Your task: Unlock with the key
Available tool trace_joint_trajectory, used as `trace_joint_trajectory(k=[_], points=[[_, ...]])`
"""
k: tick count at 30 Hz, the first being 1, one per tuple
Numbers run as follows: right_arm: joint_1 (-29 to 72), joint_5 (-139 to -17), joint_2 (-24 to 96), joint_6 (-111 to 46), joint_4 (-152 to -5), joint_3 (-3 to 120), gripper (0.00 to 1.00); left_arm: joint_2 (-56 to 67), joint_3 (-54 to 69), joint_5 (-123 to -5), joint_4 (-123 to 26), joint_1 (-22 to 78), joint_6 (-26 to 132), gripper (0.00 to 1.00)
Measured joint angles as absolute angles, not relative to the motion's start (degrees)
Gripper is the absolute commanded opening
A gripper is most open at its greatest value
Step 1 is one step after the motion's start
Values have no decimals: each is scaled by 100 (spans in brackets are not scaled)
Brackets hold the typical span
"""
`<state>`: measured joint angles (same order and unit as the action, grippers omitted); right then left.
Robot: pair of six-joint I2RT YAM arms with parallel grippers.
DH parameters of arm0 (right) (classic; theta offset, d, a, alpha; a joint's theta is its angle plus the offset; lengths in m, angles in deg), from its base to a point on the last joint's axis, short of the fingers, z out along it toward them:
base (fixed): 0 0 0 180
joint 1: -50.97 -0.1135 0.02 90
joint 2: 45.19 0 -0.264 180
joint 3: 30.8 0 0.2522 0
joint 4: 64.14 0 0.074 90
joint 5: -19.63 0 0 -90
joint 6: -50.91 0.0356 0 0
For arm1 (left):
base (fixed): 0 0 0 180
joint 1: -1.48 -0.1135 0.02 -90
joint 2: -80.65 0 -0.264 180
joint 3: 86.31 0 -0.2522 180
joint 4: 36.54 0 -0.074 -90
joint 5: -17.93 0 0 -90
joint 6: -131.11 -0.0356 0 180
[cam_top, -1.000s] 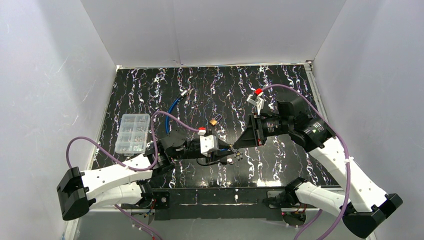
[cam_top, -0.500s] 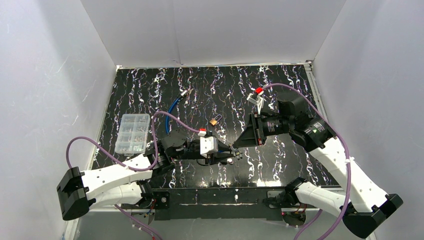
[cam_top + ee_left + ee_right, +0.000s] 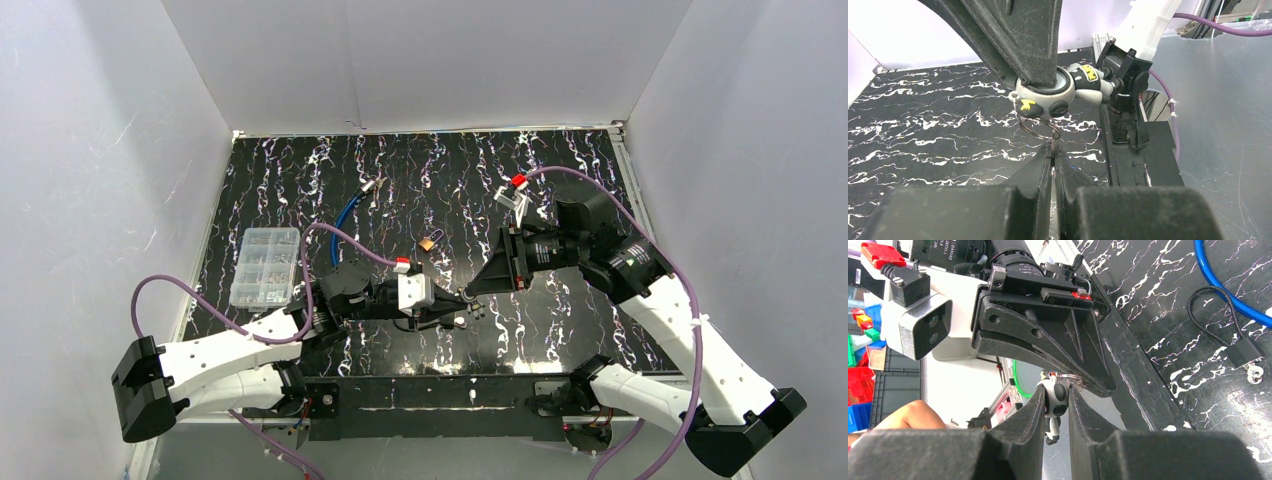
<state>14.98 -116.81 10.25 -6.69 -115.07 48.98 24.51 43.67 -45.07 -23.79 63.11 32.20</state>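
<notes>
Right gripper point(image 3: 1055, 396) pinches the keychain figure point(image 3: 1048, 94), frame centre, so the key point(image 3: 1052, 144) hangs below. Left gripper point(image 3: 1053, 156) is pressed together on it, apparently for transfer. Padlock point(image 3: 428, 243) lies apart on the tabletop point(image 3: 560, 180).

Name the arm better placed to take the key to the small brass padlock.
Left, likely: left jaws pinch the thin metal piece under the metal key ring; right jaws hold only the grey figurine charm.

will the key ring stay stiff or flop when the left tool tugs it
Probably floppy: the key ring hangs from a small link on the figure charm, so it may swivel. Its thin wire looks slippery for the left tool.
</notes>
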Motion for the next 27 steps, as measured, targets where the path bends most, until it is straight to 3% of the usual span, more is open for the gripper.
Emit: trace_joint_trajectory(k=[6, 16, 23, 27], points=[[1498, -11663, 1013, -668, -11511, 4981, 1, 2516, 4368, -4558, -2375, 6311, 3220, 4], [1498, -11696, 994, -576, -11389, 4989, 1, 2536, 4378, -4567, -2372, 6311, 3240, 25], [1498, -11706, 995, -478, -11344, 4996, 1, 2536, 4398, -4566, -2324, 6311, 3264, 26], [1500, -11711, 996, -452, -11313, 5005, 1, 2536, 4412, -4568, -2279, 6311, 3268, 19]])
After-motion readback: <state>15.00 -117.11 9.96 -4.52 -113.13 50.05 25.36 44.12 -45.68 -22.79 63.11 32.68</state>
